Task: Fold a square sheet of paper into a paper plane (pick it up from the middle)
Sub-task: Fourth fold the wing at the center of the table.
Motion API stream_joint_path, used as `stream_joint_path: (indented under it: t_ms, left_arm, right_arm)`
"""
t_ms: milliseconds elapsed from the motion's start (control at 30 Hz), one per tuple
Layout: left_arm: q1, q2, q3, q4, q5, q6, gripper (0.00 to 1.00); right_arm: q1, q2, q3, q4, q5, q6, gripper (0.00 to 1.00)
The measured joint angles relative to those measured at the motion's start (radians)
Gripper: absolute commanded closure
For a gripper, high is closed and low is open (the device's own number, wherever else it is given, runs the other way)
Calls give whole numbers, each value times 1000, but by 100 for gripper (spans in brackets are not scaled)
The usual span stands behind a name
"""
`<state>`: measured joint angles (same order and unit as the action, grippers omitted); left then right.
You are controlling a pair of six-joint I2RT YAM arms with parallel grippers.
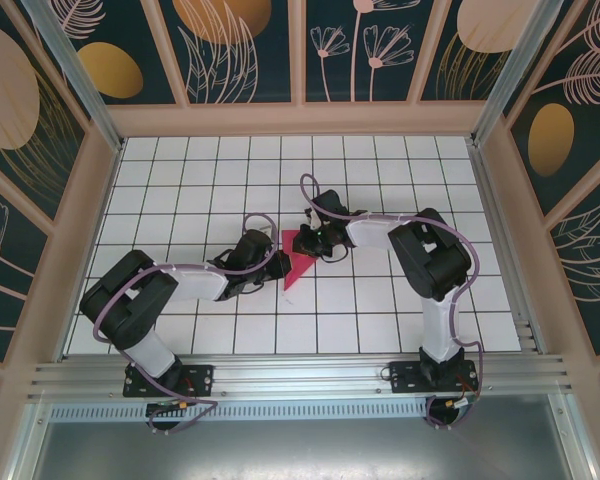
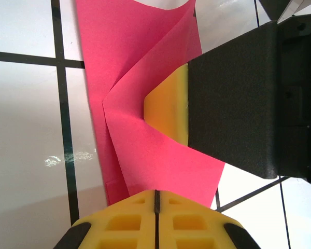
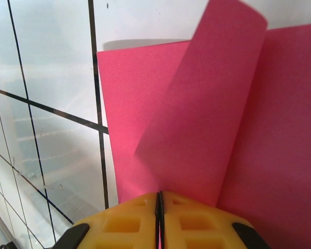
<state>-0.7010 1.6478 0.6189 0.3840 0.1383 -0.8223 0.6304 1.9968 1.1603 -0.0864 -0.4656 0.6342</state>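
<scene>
The square sheet of paper (image 1: 298, 260) lies mid-table, magenta-pink and partly folded, with creased layers (image 2: 145, 150). My right gripper (image 1: 317, 240) is slightly open at a flap of it. That flap (image 3: 207, 119) curls up from the right fingertips (image 3: 159, 199) over the flat layer (image 3: 129, 104). My left gripper (image 1: 272, 262) is shut, and its yellow tips (image 2: 156, 197) sit over the sheet's near edge with nothing visible in the seam. In the left wrist view the right gripper's yellow pad (image 2: 171, 106) pokes into the fold between two raised layers.
White tiles with dark grid lines (image 1: 380, 180) surround the paper. Patterned walls (image 1: 240, 50) close in the table on three sides. An aluminium rail (image 1: 300, 375) runs along the near edge by the arm bases.
</scene>
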Motion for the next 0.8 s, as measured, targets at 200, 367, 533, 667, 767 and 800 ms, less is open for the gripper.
stream_joint_path:
  t_ms: [200, 367, 533, 667, 767, 800]
  left_arm:
    - [0, 1, -1, 2, 5, 0, 91]
    - [0, 1, -15, 8, 7, -1, 91]
    - [0, -9, -43, 7, -18, -7, 91]
    - [0, -10, -43, 7, -34, -8, 91]
    - [0, -10, -43, 7, -42, -8, 91]
    - [0, -10, -43, 7, -42, -8, 91]
  right_arm:
    - [1, 0, 0, 1, -8, 0, 84]
    - [2, 0, 0, 10, -27, 0, 84]
    - [6, 0, 0, 12, -34, 0, 84]
    - [6, 0, 0, 12, -34, 0, 83]
    - [6, 0, 0, 12, -34, 0, 83]
    - [6, 0, 0, 12, -34, 0, 83]
